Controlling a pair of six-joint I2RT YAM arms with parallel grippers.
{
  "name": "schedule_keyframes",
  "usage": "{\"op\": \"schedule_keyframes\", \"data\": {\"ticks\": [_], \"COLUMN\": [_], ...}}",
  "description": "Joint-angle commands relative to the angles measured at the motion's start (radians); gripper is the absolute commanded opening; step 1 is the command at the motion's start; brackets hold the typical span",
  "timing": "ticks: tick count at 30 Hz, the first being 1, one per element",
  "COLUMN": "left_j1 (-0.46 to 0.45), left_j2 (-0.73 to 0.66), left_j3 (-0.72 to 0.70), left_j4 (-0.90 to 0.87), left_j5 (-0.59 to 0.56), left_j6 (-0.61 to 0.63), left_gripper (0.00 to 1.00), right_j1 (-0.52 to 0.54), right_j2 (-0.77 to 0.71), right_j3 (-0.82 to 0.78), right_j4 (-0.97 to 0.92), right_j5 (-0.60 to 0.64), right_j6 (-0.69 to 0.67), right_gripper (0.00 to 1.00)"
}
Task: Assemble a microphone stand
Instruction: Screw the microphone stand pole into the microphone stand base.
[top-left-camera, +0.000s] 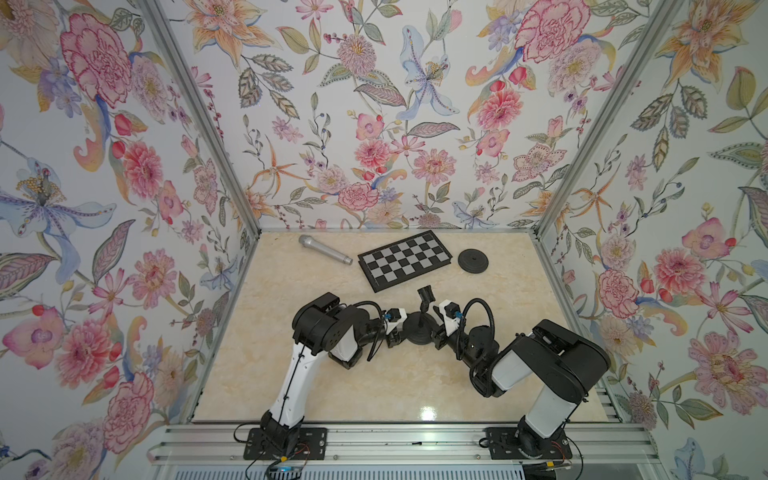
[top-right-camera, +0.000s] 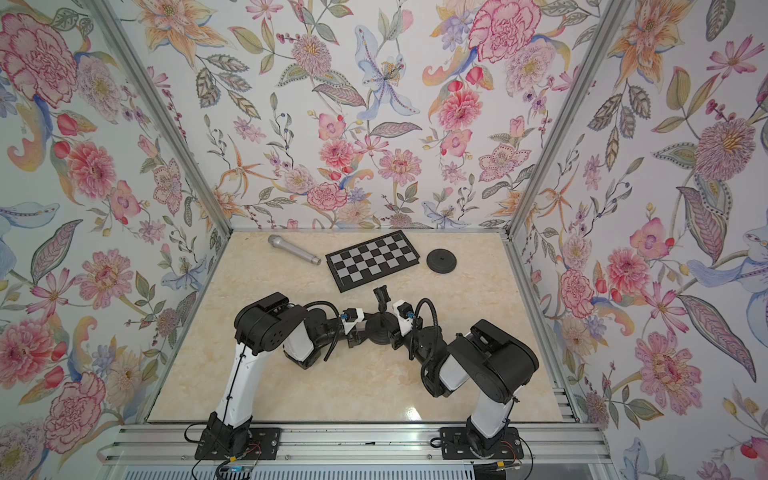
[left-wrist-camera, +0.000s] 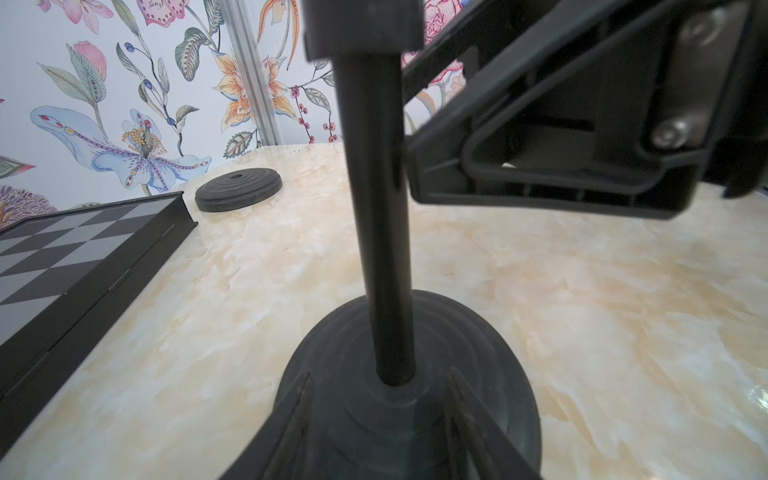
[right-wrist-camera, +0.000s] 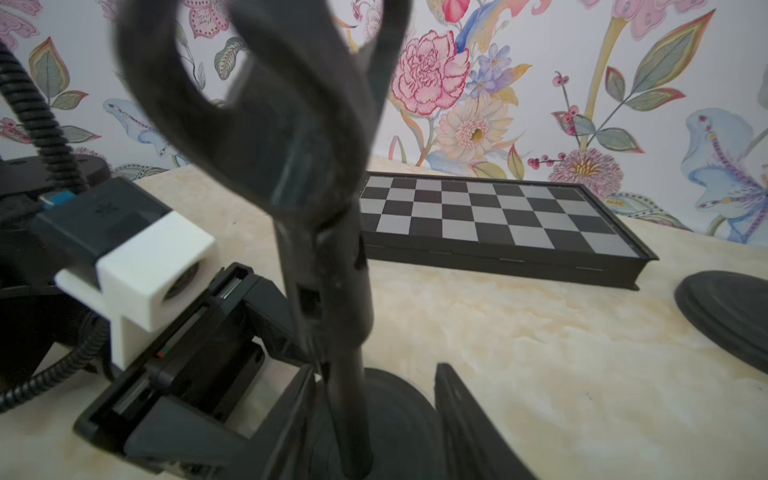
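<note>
Right hand (right-wrist-camera: 374, 368) parted, loose around the pole (left-wrist-camera: 378, 208); left hand (left-wrist-camera: 379, 372) half-open astride the base (left-wrist-camera: 478, 332), grip unclear. Marble desk (top-left-camera: 374, 374), floral walls (top-left-camera: 374, 124).

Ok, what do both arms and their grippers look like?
Left arm and right arm match: white shells, black joints, black base plates. Each wrist carries a white camera block and a ribbed black cable. Left gripper and right gripper have black wedge-shaped fingers.
</note>
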Motion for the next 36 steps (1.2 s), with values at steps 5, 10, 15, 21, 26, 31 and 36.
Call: {"op": "schedule_keyframes", "data": {"ticks": [5,10,15,21,26,31,36], "left_j1": [-0.014,-0.016,-0.015,-0.016,-0.015,-0.012,-0.012], "left_j2": [0.087,0.085,0.091,0.094,0.093,0.098,0.108], "left_j3": [-0.039,-0.017,-0.016,-0.019,-0.024,-0.012,-0.005], "left_j4": [-0.233,-0.264,-0.247,-0.24,-0.237,-0.254,-0.258], "left_j5": [-0.049,-0.043,-0.04,-0.043,-0.046,-0.048,-0.046], "left_j6": [0.046,0.055,0.043,0.04,0.041,0.042,0.041], "left_gripper": [0.51,0.51,0.51,0.51,0.51,0.51,0.51], "right_j1": [-0.14,-0.202,-0.233,-0.239,-0.234,-0.083,0.224], "right_j2": [-0.145,-0.13,-0.079,-0.045,-0.07,-0.048,0.131], "right_j3": [0.148,0.276,0.362,0.398,0.307,0.1,0.053], "right_j4": [-0.372,-0.565,-0.598,-0.61,-0.472,-0.119,0.076], "right_j5": [-0.636,-0.785,-0.852,-0.887,-0.721,-0.068,0.664], "right_j6": [-0.179,-0.282,-0.281,-0.267,-0.216,-0.047,0.118], "right_gripper": [0.54,0.54,0.48,0.27,0.01,0.0,0.0]}}
